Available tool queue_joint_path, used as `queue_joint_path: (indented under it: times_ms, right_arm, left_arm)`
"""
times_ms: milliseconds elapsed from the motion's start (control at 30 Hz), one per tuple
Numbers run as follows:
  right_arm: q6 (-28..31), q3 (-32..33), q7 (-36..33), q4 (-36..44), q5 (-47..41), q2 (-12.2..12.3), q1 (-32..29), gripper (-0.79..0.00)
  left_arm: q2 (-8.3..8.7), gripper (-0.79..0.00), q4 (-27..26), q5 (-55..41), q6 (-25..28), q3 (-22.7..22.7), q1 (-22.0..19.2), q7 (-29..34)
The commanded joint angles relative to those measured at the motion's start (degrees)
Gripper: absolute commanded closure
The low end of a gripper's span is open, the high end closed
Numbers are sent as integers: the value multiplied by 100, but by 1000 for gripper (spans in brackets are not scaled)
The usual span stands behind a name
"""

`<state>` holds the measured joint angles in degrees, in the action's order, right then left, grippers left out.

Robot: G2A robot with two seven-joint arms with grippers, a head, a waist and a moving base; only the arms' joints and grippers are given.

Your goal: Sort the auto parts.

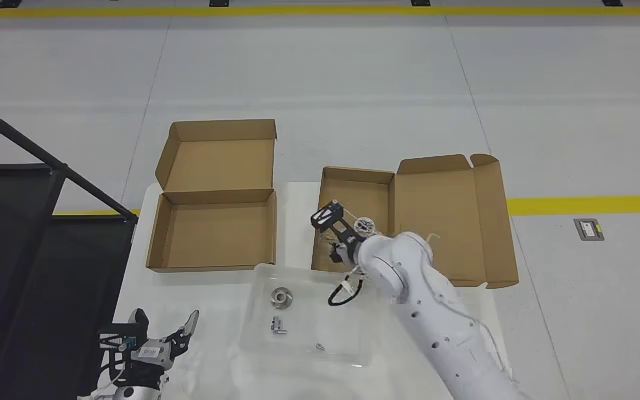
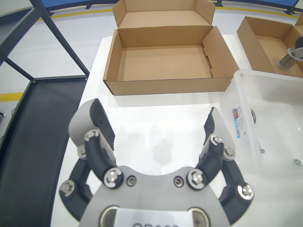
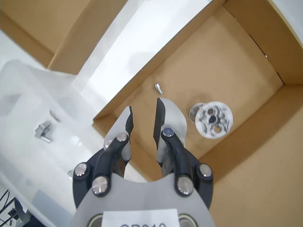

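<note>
- Your white table (image 1: 205, 300) carries a clear plastic bin (image 2: 239, 88) and an open brown cardboard box (image 3: 236, 55).
- You'll find the right gripper (image 3: 144, 105) above that box, fingers slightly apart, gripping nothing.
- A round holed metal disc (image 3: 213, 119) and a small silver bolt (image 3: 158, 88) lie inside the box.
- The left gripper (image 2: 153, 107) hangs spread wide over bare table beside the bin.

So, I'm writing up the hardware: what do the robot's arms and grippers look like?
The right arm is white with rounded segments and a black cable looping at its wrist. The left gripper and right gripper match: silver plates, black linkages, silver fingers with black pads.
</note>
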<state>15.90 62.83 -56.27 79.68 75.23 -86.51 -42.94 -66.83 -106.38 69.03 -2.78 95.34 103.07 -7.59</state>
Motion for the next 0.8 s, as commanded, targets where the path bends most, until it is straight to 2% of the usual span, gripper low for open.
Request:
queue_joint_path:
  times_ms: [0, 67, 133, 300, 367, 400, 767]
  right_arm:
    - [424, 303, -492, 1313, -53, 126, -772, -274]
    - [784, 421, -775, 1877, -233, 195, -1172, -314]
    - [1015, 410, -1009, 2192, -307, 239, -1413, -317]
    - [1102, 107, -1416, 2351, -329, 263, -1519, -382]
    - [1110, -38, -1520, 2305, -374, 260, -1488, -606]
    - [1103, -115, -1632, 2270, -380, 258, -1464, -785]
    - [1095, -139, -1668, 2267, -375, 257, -1451, -785]
  left_arm:
    - [0, -785, 0, 0, 0, 0, 0, 0]
    - [0, -785, 0, 0, 0, 0, 0, 0]
    - [0, -785, 0, 0, 0, 0, 0, 0]
    - [0, -785, 0, 0, 0, 0, 0, 0]
    - [0, -785, 0, 0, 0, 0, 0, 0]
    - [0, -785, 0, 0, 0, 0, 0, 0]
    - [0, -785, 0, 0, 0, 0, 0, 0]
